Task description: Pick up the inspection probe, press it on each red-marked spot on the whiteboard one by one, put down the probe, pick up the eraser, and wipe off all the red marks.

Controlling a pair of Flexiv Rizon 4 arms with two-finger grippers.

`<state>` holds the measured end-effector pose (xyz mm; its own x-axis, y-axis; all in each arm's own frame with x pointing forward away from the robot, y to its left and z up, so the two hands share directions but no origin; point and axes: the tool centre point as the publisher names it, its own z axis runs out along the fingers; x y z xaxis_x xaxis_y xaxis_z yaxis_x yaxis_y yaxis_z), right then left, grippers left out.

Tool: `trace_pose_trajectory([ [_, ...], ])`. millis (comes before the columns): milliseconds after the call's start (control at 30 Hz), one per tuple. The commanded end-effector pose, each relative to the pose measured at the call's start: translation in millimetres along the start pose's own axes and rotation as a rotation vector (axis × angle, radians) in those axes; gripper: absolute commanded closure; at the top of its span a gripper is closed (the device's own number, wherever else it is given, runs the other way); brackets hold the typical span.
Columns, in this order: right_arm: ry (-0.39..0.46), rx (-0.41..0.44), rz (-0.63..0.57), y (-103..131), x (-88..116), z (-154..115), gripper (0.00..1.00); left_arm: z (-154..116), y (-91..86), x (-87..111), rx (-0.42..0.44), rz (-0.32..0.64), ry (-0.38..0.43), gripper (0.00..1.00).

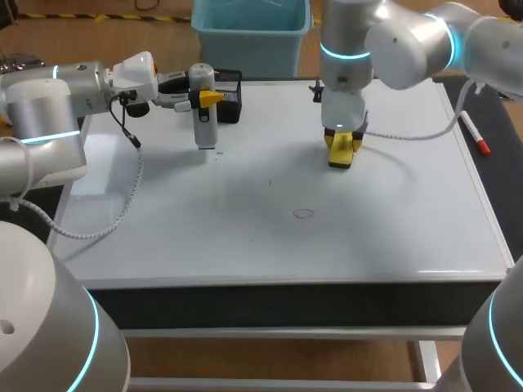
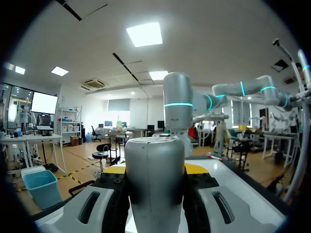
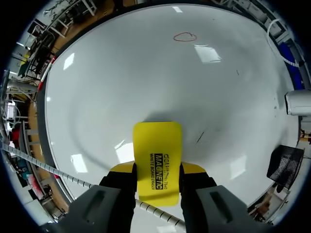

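Right gripper (image 1: 342, 149) gripping eraser (image 3: 157, 154), left gripper (image 1: 204, 98) gripping probe (image 1: 205, 129), basket (image 1: 231, 104) behind

L claw (image 1: 209, 98) level, clamped on probe (image 1: 204, 129); R claw (image 1: 343, 147) pointing down, clamped on eraser (image 3: 158, 141).

Whiteboard (image 1: 245, 245) lies flat on the desk (image 1: 286, 298). Back left: probe (image 1: 204, 122) upright, gripped in the left pincer (image 1: 208, 98), tip down at the board. Basket (image 1: 231, 96) just behind the probe. Back, right of centre: eraser (image 1: 341, 152) gripped in the right pincer (image 1: 343, 144), low at the board. One mark (image 1: 303, 214) in front of the eraser, near board centre, well apart from the probe. Marker (image 1: 474, 135) along the board's right edge, toward the back.
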<state>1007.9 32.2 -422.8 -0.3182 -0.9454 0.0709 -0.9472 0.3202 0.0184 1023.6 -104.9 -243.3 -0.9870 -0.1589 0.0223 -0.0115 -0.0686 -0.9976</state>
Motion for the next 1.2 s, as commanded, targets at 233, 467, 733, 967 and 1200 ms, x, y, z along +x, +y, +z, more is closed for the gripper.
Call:
trace_pose_trajectory([
  [233,-0.028,0.015,0.051,-33,33,-29,1.0,0,-1.0,0.1,0.001,0.0,-0.002,1.0],
  [467,-0.064,-0.016,0.135,-77,63,-41,1.0,0,-1.0,0.1,0.001,0.0,-0.002,1.0],
  [733,-0.044,-0.018,0.218,-129,85,-50,1.0,0,-1.0,0.1,0.001,0.0,-0.002,1.0],
  [967,-0.029,-0.02,0.252,-150,94,-50,1.0,0,-1.0,0.1,0.001,0.0,-0.002,1.0],
  [1200,-0.025,-0.027,0.268,-158,104,-44,1.0,0,-1.0,0.1,0.001,0.0,-0.002,1.0],
])
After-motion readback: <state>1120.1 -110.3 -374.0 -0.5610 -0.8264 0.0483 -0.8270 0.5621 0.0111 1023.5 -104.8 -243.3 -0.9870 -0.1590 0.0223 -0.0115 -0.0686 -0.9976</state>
